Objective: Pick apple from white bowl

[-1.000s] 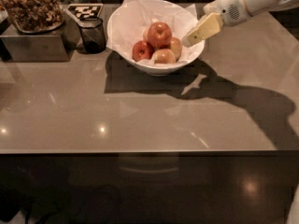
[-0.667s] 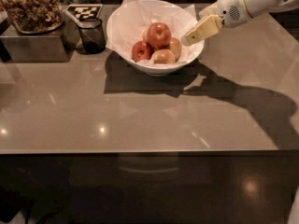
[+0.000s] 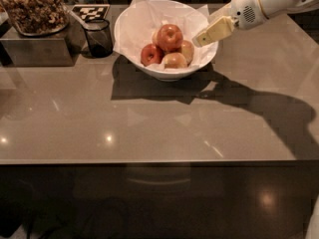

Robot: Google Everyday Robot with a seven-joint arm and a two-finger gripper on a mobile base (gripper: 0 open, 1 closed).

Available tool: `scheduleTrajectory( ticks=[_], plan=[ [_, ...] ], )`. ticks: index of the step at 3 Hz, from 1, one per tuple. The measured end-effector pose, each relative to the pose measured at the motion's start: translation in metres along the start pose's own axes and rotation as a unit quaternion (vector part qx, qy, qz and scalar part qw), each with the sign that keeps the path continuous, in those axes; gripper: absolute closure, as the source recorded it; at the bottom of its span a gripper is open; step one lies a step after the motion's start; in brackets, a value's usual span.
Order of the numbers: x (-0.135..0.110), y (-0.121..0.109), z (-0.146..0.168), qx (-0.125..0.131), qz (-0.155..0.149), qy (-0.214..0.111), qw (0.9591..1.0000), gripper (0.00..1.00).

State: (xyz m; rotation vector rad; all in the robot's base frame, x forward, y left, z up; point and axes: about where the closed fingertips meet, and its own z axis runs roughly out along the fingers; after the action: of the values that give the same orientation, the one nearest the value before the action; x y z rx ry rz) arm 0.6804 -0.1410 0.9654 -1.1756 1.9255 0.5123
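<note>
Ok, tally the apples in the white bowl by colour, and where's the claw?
Red-orange apple: 1
Dark-red apple: 1
Paler yellow-tan apples: 2
Total: 4 visible in the white bowl
Claw: over the bowl's right side, just right of the apples.

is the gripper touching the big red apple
Apart. In the camera view the gripper hangs over the right side of the white bowl, a gap showing between it and the apple.

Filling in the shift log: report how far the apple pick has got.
Done: the approach; the gripper hangs over the right rim of the white bowl, just right of the apple. In hand: closing the last gap, with the apple lying atop the other apples, not held. Left: grasp it and lift it out.
</note>
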Motion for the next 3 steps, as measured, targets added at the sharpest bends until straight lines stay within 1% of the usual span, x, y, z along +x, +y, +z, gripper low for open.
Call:
scheduleTrajectory(
  ticks=[1, 2, 3],
  plan=[
    [0.0, 0.0, 0.0, 0.0, 0.0, 0.0, 1.0, 0.08],
    [-0.003, 0.001, 0.017, -0.02, -0.001, 0.006, 0.9998, 0.05],
    [-0.008, -0.001, 0.032, -0.032, -0.004, 0.007, 0.9995, 0.07]
  ],
)
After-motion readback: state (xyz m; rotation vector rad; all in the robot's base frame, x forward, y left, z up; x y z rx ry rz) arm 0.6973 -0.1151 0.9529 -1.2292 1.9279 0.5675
